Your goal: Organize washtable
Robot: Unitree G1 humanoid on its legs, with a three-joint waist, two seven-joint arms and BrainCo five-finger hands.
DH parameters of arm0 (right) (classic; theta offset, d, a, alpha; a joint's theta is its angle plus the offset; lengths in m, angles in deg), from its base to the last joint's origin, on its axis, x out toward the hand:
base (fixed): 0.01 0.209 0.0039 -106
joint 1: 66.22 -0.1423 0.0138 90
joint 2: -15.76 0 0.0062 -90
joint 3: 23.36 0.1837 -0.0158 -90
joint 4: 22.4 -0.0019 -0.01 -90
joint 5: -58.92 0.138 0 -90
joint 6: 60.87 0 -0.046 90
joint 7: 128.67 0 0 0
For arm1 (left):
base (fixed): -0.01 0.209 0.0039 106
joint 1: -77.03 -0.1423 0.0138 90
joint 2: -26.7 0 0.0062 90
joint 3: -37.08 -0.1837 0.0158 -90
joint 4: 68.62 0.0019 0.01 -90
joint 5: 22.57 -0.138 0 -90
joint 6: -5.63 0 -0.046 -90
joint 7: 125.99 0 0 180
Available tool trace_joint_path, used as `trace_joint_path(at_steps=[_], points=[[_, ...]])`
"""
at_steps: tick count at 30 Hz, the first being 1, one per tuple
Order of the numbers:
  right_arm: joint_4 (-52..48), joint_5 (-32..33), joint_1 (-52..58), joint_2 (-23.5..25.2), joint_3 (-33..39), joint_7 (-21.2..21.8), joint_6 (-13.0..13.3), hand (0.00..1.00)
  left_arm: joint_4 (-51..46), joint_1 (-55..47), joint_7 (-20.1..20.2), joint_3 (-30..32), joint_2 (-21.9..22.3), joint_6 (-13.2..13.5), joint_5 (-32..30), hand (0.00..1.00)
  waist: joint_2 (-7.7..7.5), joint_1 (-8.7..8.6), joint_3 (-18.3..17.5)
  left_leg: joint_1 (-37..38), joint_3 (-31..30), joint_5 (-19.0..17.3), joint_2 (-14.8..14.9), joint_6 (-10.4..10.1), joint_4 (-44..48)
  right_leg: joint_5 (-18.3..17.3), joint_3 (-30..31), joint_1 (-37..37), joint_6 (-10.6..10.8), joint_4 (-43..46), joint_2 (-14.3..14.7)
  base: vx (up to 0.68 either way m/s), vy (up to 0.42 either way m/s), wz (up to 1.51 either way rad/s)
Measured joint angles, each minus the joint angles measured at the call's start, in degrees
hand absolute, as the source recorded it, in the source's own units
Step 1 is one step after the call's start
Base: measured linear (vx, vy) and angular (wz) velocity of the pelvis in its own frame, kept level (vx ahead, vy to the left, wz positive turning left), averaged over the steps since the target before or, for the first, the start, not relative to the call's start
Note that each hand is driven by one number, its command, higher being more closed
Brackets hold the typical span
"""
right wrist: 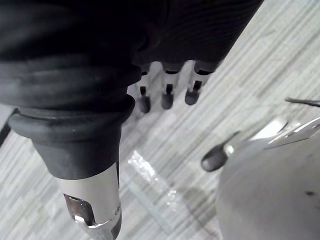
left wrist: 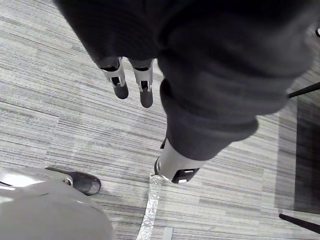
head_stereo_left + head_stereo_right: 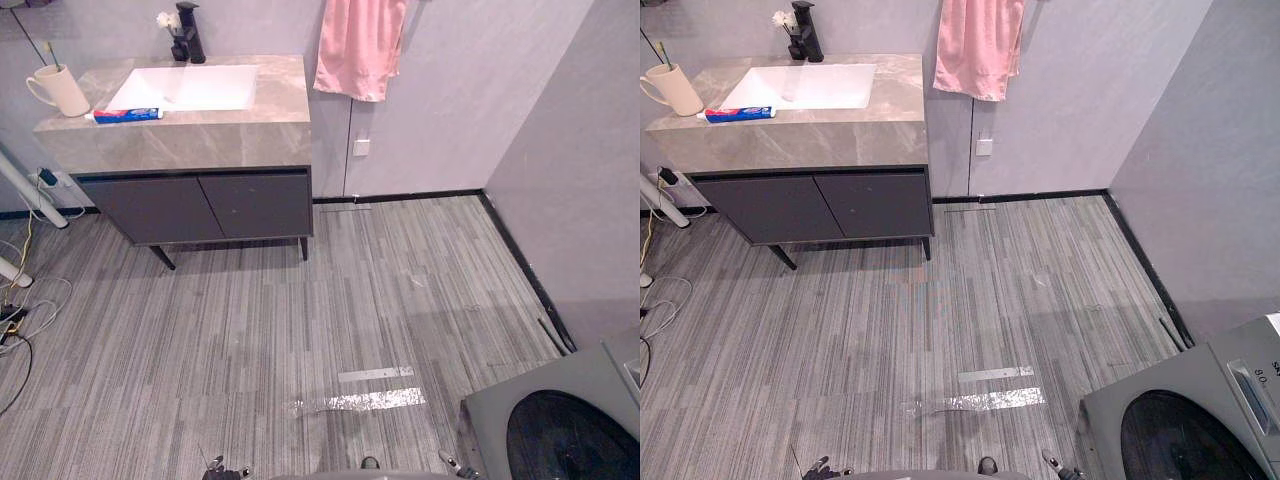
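The washtable's counter (image 3: 200, 140), of grey marbled stone, is seen at the upper left of the head views, set against the wall. A white rectangular sink (image 3: 185, 88) is sunk into it. A toothpaste tube (image 3: 127, 115) in blue, white and red is laid flat on the counter just in front of the sink's left corner. A cream mug (image 3: 60, 90) is stood upright at the counter's left end, handle turned outward, with a thin dark stick rising from it. A black faucet (image 3: 190, 35) is mounted behind the sink, and a small white flower (image 3: 165, 20) is placed just beside it. Two dark cabinet doors (image 3: 200, 205) are fitted below the counter.

A pink towel (image 3: 358, 45) is hung on the wall to the right of the counter. A grey washing machine (image 3: 560, 420) with a dark round door is seen at the lower right, and a shiny strip of tape (image 3: 360, 400) is stuck to the striped grey floor (image 3: 250, 320).

The left hand (image 2: 144, 85) is held over the floor, well apart from the counter; its fingers (image 2: 119, 80) are extended and nothing is gripped. The right hand (image 1: 166, 95) is likewise held over the floor, fingers (image 1: 191, 92) straight and empty.
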Motion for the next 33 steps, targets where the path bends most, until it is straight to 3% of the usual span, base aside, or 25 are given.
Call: trace_joint_path(at_steps=[18, 21, 23, 25, 27, 31, 32, 33], points=[[-0.05, 0.0, -1.12, -0.64, -2.26, -0.07, 1.08, 0.0, -0.04, 0.53, -0.27, -1.6, -0.21, 0.51, 0.12, 0.0, -0.03, 0.24, 1.91, -1.04, 0.56, 0.1, 0.0, 0.18, -0.34, 0.43, 0.57, -1.32, -0.64, -0.08, 0.11, 0.0, -0.003, -0.02], [-1.94, 0.06, -3.25, 0.5, -1.67, -0.13, 1.05, 0.0, -0.11, 1.87, -0.37, 0.05, 0.36, 0.56, 0.17, 0.0, -0.07, 0.37, 4.91, -2.41, 3.14, 0.04, 0.43, 0.23, -0.11, -1.74, 1.75, -7.39, 0.52, 8.41, 0.6, -0.02, -0.003, -0.41], [-5.25, 0.78, -3.68, 1.96, -0.2, -0.07, 1.22, 0.0, -0.16, 3.43, -0.59, -0.12, 0.03, 0.51, 0.19, 0.0, -0.24, 0.26, 7.96, -1.43, 3.91, -0.12, 0.33, 0.56, -0.53, -6.09, -0.57, -16.12, 1.01, 25.34, 0.07, -0.05, -0.006, -0.27], [-5.25, 0.91, -3.73, 1.72, 0.4, -0.25, 1.25, 0.0, -0.22, 4.24, -1.18, -0.27, 0.07, 0.5, 0.16, 0.0, 0.24, 0.33, 8.6, -0.13, 3.91, -0.89, 0.34, 0.88, -1.34, -7.08, -4.05, -19.55, 1.02, 29.38, -1.35, 0.02, 0.026, -0.12], [-5.15, 1.3, -3.65, 1.72, 1.15, -0.82, 1.23, 0.0, -0.19, 4.97, -1.57, -0.23, -0.04, 0.49, 0.14, 0.0, -0.1, 0.09, 8.67, 1.04, 3.88, -2.23, 0.89, 0.95, -1.71, -6.49, -8.29, -23.98, 1.02, 26.37, -3.42, 0.13, 0.045, -0.07], [-4.77, 1.21, -2.12, 1.86, 3.38, -1.35, 0.98, 0.0, -0.24, 6.29, -1.51, 0.45, 0.06, 0.48, 0.04, 0.0, -0.54, -0.36, 8.75, 3.35, 2.85, -5.43, 2.66, -2.09, -1.75, -3.44, -14.69, -27.61, 0.03, 18.02, -5.42, 0.31, -0.043, 0.18], [-4.57, 1.24, -1.08, 2.37, 4.2, -1.36, 0.8, 0.0, -0.76, 6.18, -1.46, 1.12, 0.16, 0.45, 0.04, 0.0, -0.67, -1.05, 8.61, 4.34, 1.95, -7.05, 3.87, -3.55, -0.81, -3.32, -16.29, -28.28, -0.56, 19.75, -6.19, 0.52, -0.184, 0.64], [-4.6, 1.19, -0.19, 2.68, 4.87, -1.45, 0.54, 0.0, -1.23, 5.39, -1.27, 3.38, 0.74, 0.48, 0.02, 0.0, 0.3, -1.98, 8.02, 4.94, 1.35, -8.93, 6.58, -6.35, 1.39, -2.89, -18.64, -27.56, -1.65, 21.35, -5.54, 0.56, -0.207, 0.72]])
